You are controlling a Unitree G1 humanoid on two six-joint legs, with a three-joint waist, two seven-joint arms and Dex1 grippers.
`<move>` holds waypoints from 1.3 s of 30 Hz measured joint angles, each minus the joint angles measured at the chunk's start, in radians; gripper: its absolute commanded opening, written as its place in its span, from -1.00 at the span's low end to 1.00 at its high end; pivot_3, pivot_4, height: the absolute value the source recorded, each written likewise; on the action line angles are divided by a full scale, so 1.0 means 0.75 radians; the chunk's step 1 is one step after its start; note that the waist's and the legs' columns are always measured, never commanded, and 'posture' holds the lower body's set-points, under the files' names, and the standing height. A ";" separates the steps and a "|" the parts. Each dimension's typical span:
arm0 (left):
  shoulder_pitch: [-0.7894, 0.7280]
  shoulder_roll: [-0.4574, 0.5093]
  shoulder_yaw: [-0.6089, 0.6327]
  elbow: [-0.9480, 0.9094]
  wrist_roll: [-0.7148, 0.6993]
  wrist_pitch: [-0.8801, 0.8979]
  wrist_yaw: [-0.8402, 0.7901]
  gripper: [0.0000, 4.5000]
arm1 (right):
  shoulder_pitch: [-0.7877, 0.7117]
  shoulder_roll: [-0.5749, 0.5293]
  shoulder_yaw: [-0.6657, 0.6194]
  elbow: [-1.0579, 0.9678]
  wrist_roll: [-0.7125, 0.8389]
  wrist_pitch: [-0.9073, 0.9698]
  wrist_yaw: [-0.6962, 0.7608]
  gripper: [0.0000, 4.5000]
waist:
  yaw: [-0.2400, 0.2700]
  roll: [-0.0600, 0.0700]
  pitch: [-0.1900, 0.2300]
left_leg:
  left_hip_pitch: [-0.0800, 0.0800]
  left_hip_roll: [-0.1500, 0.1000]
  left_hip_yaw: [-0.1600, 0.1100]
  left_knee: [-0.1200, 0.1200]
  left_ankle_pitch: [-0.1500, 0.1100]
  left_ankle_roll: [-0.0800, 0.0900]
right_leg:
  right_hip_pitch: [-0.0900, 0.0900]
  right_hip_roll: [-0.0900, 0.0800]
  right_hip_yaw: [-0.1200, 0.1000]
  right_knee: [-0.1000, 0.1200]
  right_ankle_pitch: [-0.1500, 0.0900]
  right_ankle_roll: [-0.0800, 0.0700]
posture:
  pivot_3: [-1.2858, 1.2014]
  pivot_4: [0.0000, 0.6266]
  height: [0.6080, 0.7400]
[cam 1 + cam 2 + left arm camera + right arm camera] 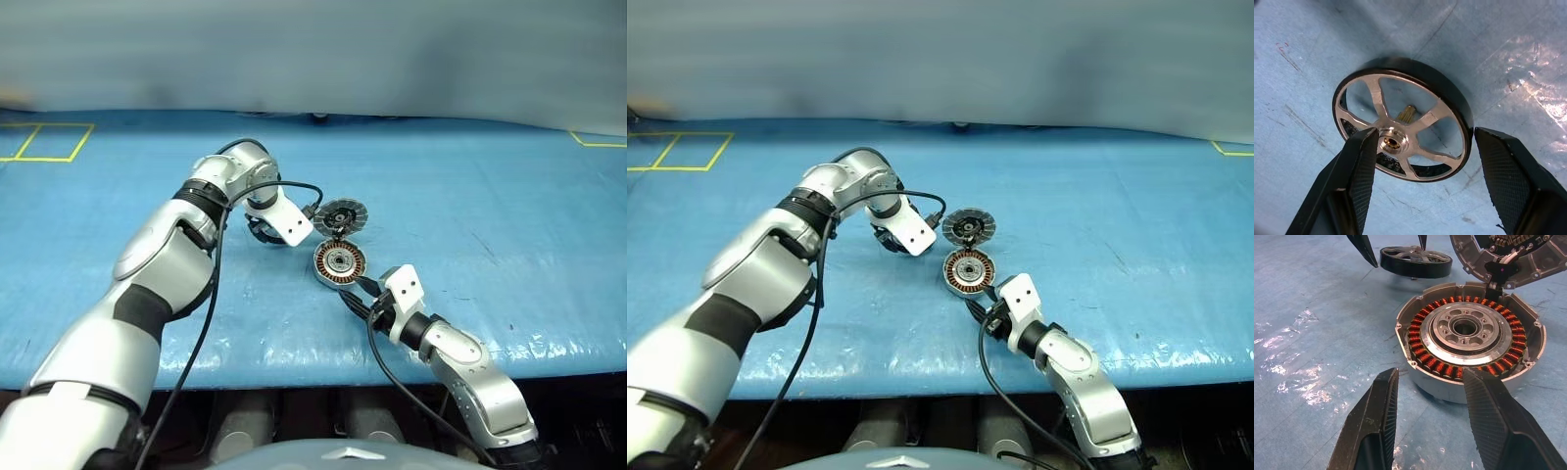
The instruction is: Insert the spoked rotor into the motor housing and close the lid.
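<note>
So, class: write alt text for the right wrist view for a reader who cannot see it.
An open motor housing with copper windings sits on blue sheeting, just beyond the right gripper's spread fingers. Its lid is swung open behind; the spoked rotor lies farther back.

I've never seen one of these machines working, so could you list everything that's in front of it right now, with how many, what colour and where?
Spoked rotor: one, silver spokes with a black rim, lying on the blue surface between the left gripper's open fingers.
Motor housing: one, silver with a ring of copper-orange windings, on the blue surface just ahead of the right gripper, its rotor seat unfilled.
Lid: one, dark inner face with grey segments, swung open and joined to the housing's far edge.
Table cover: one, blue, under all the parts.
Yellow tape outlines: yellow, at the cover's far left and far right corners.
Left gripper: black fingers, open, either side of the rotor.
Right gripper: black fingers, open, near the housing's near side.
</note>
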 measured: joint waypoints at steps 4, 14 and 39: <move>-0.021 0.026 0.024 0.000 -0.033 0.003 -0.092 0.46 | 0.000 -0.003 0.000 -0.001 0.000 0.004 0.002 -0.04 | -0.001 0.000 0.000 | 0.000 0.000 0.000 0.000 0.000 0.000 | 0.000 0.000 0.000 0.000 0.000 0.000 | 0.03 -0.52 1.00; -0.124 0.032 0.094 -0.001 -0.086 0.089 -0.113 0.46 | -0.001 -0.007 0.001 -0.008 -0.001 0.024 0.002 -0.04 | 0.000 0.000 0.000 | 0.000 0.000 0.000 0.000 0.000 0.000 | 0.001 0.000 0.000 0.000 0.000 0.000 | 0.03 -0.52 1.00; 0.034 0.024 0.057 0.004 -0.022 0.113 0.043 0.46 | 0.000 -0.010 0.012 -0.019 0.000 0.027 0.005 -0.04 | 0.001 0.000 0.000 | 0.000 0.000 0.000 0.001 0.000 0.000 | 0.000 0.000 0.000 0.000 0.000 0.000 | 0.03 -0.52 1.00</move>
